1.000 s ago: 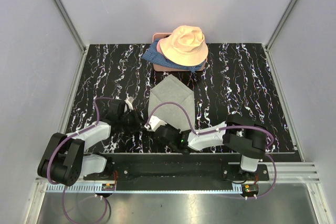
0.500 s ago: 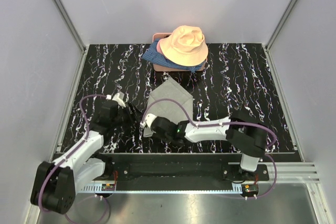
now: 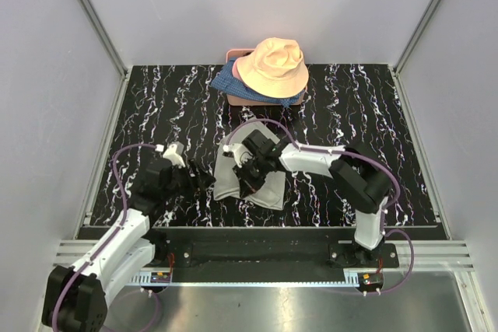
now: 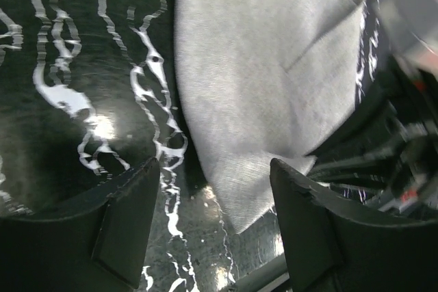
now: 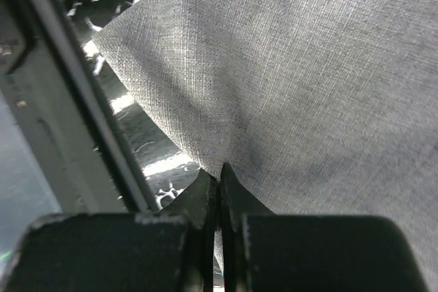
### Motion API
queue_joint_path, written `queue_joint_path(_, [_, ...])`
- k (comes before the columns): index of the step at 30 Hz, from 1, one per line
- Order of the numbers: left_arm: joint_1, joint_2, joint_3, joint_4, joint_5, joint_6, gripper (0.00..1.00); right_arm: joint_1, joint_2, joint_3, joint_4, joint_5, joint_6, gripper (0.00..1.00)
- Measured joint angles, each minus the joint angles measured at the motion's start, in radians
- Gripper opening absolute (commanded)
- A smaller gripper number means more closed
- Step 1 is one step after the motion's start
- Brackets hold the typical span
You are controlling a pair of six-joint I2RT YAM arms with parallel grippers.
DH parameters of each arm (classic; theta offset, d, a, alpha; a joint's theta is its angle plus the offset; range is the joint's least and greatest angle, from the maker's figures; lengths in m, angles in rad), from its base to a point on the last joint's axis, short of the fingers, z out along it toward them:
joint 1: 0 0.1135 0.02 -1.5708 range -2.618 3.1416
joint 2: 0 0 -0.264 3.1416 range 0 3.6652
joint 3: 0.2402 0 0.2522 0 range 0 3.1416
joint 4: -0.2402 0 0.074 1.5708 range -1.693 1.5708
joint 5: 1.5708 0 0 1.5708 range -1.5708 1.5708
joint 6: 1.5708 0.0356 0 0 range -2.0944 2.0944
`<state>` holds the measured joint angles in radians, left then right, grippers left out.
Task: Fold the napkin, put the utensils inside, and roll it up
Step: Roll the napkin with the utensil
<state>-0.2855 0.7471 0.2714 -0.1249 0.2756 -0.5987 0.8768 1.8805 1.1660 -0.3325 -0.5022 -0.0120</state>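
The light-grey napkin [image 3: 228,185] lies rumpled on the black marbled table [image 3: 156,106], just ahead of the arms. My right gripper [image 3: 251,167] hovers over its middle, shut on a pinch of the cloth; in the right wrist view the napkin [image 5: 308,66] fans out from the closed right gripper [image 5: 219,170]. My left gripper [image 3: 204,181] stands open just left of the cloth. In the left wrist view a pointed corner of the napkin [image 4: 260,66] reaches between the spread jaws of the left gripper [image 4: 213,189], which touch nothing. The utensils are out of view.
A peach bucket hat [image 3: 272,66] rests on blue patterned fabric [image 3: 230,83] at the back centre of the table. Grey walls close in the left, right and back sides. A metal rail [image 3: 257,250] runs along the near edge.
My left gripper opened and drew back left. My right gripper shut on the napkin's near part and turned nearly in place, reshaping the cloth.
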Motion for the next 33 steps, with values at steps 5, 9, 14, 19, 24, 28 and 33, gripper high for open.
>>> queue_joint_path(5, [-0.080,0.001,-0.004,0.023,0.003,0.027,0.75,-0.066,0.088,0.054,-0.045,-0.191,0.014,0.00])
queue_joint_path(9, [-0.160,0.016,-0.004,0.048,-0.005,0.053,0.75,-0.101,0.147,0.090,-0.074,-0.290,0.020,0.00])
queue_joint_path(14, [-0.245,0.074,-0.004,0.050,-0.042,0.076,0.74,-0.138,0.209,0.127,-0.103,-0.383,0.033,0.00])
queue_joint_path(19, [-0.351,0.077,-0.004,0.048,-0.133,0.084,0.73,-0.159,0.254,0.154,-0.127,-0.433,0.037,0.00])
queue_joint_path(24, [-0.424,0.093,-0.003,0.048,-0.225,0.087,0.56,-0.166,0.266,0.161,-0.140,-0.453,0.037,0.00])
queue_joint_path(28, [-0.436,0.119,0.000,0.043,-0.281,0.085,0.40,-0.169,0.272,0.170,-0.151,-0.459,0.037,0.00])
queue_joint_path(33, [-0.438,0.130,0.014,0.037,-0.300,0.056,0.43,-0.171,0.285,0.171,-0.157,-0.461,0.037,0.00])
